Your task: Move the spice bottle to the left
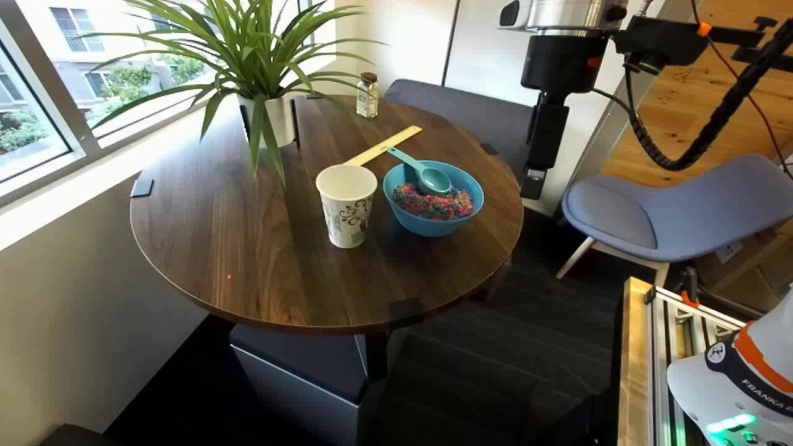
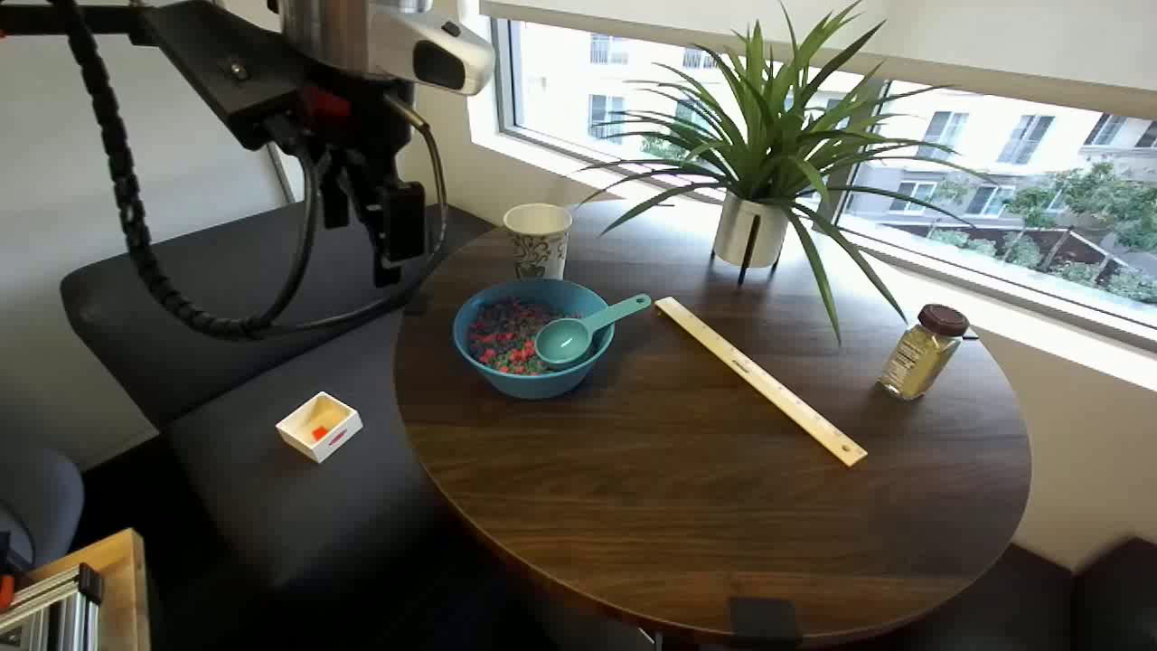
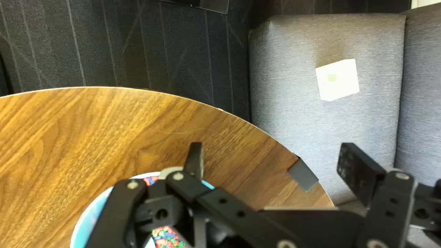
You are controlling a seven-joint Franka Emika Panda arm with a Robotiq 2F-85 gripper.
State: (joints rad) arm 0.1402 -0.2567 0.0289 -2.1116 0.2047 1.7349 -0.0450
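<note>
In the wrist view the Robotiq gripper [image 3: 276, 164] has its jaws spread wide apart, holding nothing. In an exterior view the brown-capped spice bottle [image 2: 920, 357] stands upright on the round wooden table [image 2: 678, 515] at the right of the frame, while the blue bowl [image 2: 535, 387], with a teal measuring scoop [image 2: 565, 342] in it, sits near the centre beside the paper cup [image 2: 540, 240].
</note>
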